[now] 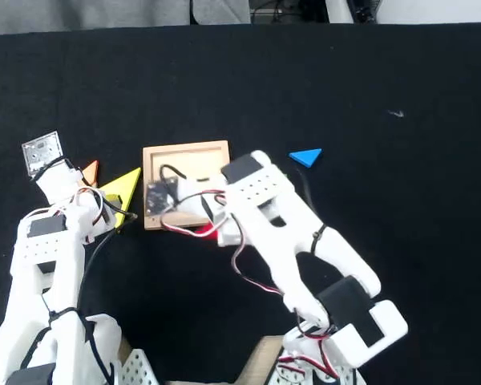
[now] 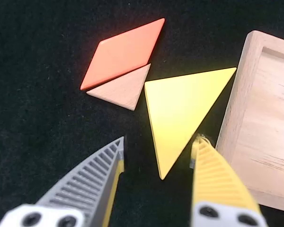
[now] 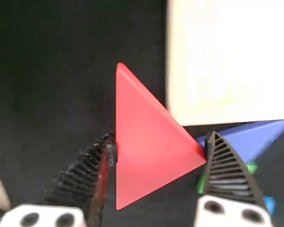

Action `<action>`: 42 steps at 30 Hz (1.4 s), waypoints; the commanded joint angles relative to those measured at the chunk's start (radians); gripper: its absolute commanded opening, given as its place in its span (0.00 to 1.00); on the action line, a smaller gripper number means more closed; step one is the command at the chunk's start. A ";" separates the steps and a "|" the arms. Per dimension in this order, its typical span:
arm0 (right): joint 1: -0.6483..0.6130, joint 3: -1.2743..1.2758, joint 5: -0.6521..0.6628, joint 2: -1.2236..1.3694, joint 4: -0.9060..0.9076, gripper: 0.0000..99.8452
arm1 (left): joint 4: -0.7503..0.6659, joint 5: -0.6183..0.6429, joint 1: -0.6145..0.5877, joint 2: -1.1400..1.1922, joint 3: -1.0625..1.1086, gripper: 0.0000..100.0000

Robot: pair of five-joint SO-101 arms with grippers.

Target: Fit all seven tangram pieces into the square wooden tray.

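a large triangle point(image 1: 122, 188) lay just left of the tray point(image 1: 184, 151), a parallelogram point(image 2: 123, 52) and small triangle point(image 2: 124, 88) farther left, a third triangle point(image 3: 146, 142) before it, a fourth triangle point(image 1: 306, 157) well right.

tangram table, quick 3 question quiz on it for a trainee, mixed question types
1. True or false: the yellow triangle lies inside the tray.
2. The left tool is: A open, B shut.
3. Which piece lies at the right tool?
Key: 1 false; 2 A; 3 red triangle.
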 commanded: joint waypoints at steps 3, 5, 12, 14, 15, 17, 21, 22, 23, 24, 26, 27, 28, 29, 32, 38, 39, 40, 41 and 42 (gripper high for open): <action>-0.060 -0.245 -0.018 0.124 0.015 0.24 | -0.014 0.005 -0.007 -0.003 -0.008 0.23; -0.068 -0.344 -0.018 0.202 0.037 0.24 | -0.011 0.005 -0.015 -0.006 -0.007 0.23; -0.106 -0.757 -0.020 0.492 0.210 0.24 | -0.012 0.003 -0.206 0.000 0.015 0.23; -0.117 -0.857 -0.020 0.558 0.250 0.24 | -0.018 0.003 -0.242 -0.008 0.038 0.23; -0.118 -0.897 -0.020 0.587 0.265 0.24 | -0.017 0.000 -0.257 -0.008 0.042 0.23; -0.121 -0.967 -0.020 0.642 0.288 0.25 | -0.014 -0.048 -0.277 -0.009 0.045 0.23; -0.123 -1.044 -0.020 0.722 0.298 0.25 | -0.012 -0.072 -0.282 -0.009 0.050 0.23; -0.124 -1.047 -0.018 0.737 0.298 0.25 | -0.012 -0.072 -0.282 -0.009 0.050 0.23; -0.133 -1.049 -0.017 0.751 0.298 0.25 | -0.012 -0.072 -0.282 -0.009 0.050 0.23; -0.140 -1.049 -0.017 0.763 0.296 0.25 | -0.012 -0.072 -0.283 -0.009 0.050 0.23; -0.149 -1.047 -0.015 0.785 0.298 0.25 | -0.012 -0.072 -0.283 -0.009 0.048 0.23; -0.149 -1.047 -0.015 0.789 0.298 0.25 | -0.012 -0.072 -0.283 -0.009 0.048 0.23; -0.149 -1.047 -0.015 0.792 0.298 0.25 | -0.012 -0.072 -0.282 -0.009 0.048 0.23; -0.147 -1.047 -0.015 0.792 0.298 0.25 | -0.015 -0.072 -0.280 -0.009 0.048 0.23; -0.141 -1.047 -0.015 0.797 0.298 0.25 | -0.017 -0.072 -0.280 -0.009 0.048 0.23; -0.101 -1.052 -0.015 0.797 0.293 0.25 | -0.018 -0.072 -0.278 -0.009 0.048 0.23; -0.101 -1.049 -0.015 0.797 0.293 0.25 | -0.018 -0.072 -0.278 -0.009 0.048 0.23; -0.101 -1.047 -0.015 0.797 0.293 0.25 | -0.018 -0.072 -0.278 -0.009 0.048 0.23; -0.104 -1.046 -0.017 0.799 0.292 0.25 | -0.018 -0.072 -0.278 -0.009 0.048 0.23; -0.104 -1.046 -0.017 0.799 0.292 0.25 | -0.018 -0.072 -0.278 -0.009 0.048 0.23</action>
